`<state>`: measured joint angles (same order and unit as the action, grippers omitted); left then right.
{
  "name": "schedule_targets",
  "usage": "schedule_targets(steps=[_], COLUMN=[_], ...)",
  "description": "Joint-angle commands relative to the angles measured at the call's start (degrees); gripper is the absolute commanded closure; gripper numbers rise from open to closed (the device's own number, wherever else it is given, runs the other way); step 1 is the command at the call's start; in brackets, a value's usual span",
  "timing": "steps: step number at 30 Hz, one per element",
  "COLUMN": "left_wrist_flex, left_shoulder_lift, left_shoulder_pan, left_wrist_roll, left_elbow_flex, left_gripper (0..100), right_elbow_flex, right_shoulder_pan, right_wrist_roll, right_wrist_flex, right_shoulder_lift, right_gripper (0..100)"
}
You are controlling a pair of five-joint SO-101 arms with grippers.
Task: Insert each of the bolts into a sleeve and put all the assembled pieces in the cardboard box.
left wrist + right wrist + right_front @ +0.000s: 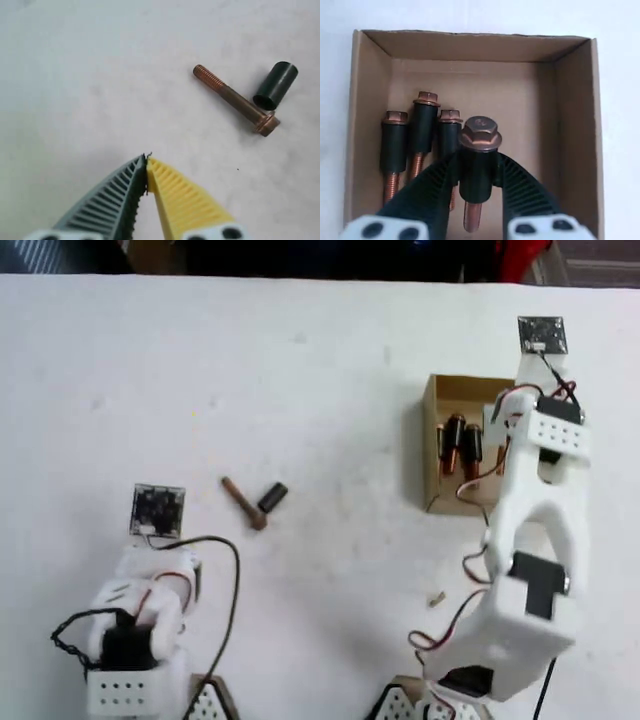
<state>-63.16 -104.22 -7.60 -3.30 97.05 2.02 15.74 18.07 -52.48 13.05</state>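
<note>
Right gripper [477, 172] clamps a sleeved bolt [479, 150] above the cardboard box [470, 47] | step: boxing it beside three others [422, 130] | next: lower, let go | left gripper [146, 167] pinched shut; last bolt [232, 99], sleeve [276, 85] loose on counter [75, 75].

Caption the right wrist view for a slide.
Gripper holds a sleeved bolt over the cardboard box with three assembled pieces.

High view: right arm [530, 540] covers the cardboard box's [431, 440] right side. Speck [436, 597] on the tabletop [300, 390] is too small to ID. Right wrist view: jaws hide the lower sleeve of the boxed assembled piece [449, 131] beside the held assembled piece [478, 150].
</note>
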Motion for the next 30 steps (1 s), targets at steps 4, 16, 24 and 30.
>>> schedule_targets(steps=[4, 16, 24, 30], left_wrist_flex=[-0.2, -0.2, -0.1, -0.1], left_shoulder_lift=[-0.5, -0.5, -0.5, -0.5], left_shoulder_pan=[1.1, 1.1, 1.0, 0.9], left_wrist_roll=[-0.7, -0.9, -0.9, -0.9], left_elbow_flex=[-0.2, -0.1, -0.1, -0.1], left_gripper=[98, 98, 98, 98], right_elbow_flex=[-13.9, -33.8, -42.8, -50.0], right_shoulder_pan=[0.5, 0.1, -0.9, -3.4], right_wrist_roll=[1.0, 4.0, 4.7, 4.2], right_wrist_flex=[-0.6, -14.4, -20.6, -28.0], right_shoulder_lift=[9.1, 26.0, 31.0, 30.9], right_gripper=[97.8, 91.6, 85.8, 86.1])
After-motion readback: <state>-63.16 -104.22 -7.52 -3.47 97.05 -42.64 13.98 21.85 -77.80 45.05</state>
